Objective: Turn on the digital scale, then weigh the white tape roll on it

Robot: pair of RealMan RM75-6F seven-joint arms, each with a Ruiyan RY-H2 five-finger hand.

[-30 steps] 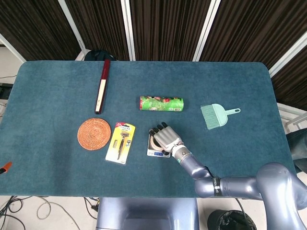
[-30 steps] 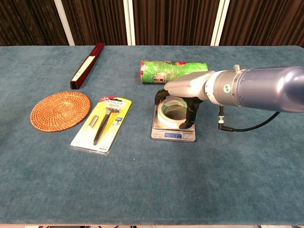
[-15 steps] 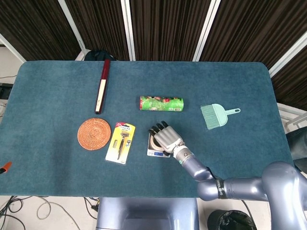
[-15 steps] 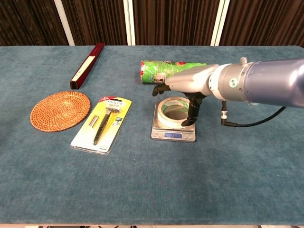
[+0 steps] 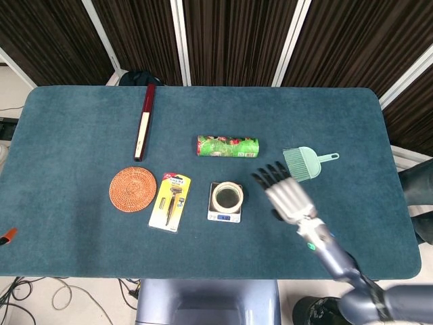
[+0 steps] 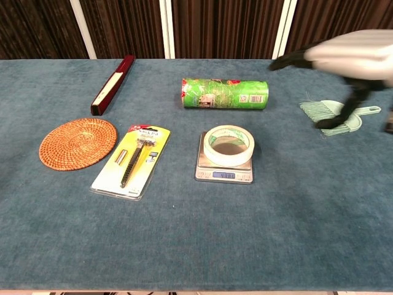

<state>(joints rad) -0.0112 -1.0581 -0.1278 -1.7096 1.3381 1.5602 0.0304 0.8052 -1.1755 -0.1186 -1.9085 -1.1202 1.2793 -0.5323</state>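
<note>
White tape roll (image 6: 228,145) lies flat on the digital scale (image 6: 224,171) w/ display lit, left of the right hand (image 5: 287,195). Right hand has lifted off it since 0.5 s ago, now up and apart, fingers spread, holding nothing (blurred). One roll, one scale, one hand seen.

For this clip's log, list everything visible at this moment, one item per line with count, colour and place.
table: one, blue-green cloth top.
scale: one, silver, centre front, display lit.
tape roll: one, white, lying flat on the scale.
tube: one, green printed, behind the scale.
razor pack: one, yellow card, left of the scale.
coaster: one, orange woven, far left.
long box: one, dark red, back left.
dustpan brush: one, mint green, right.
right hand: one, grey, open, raised right of the scale.
</note>
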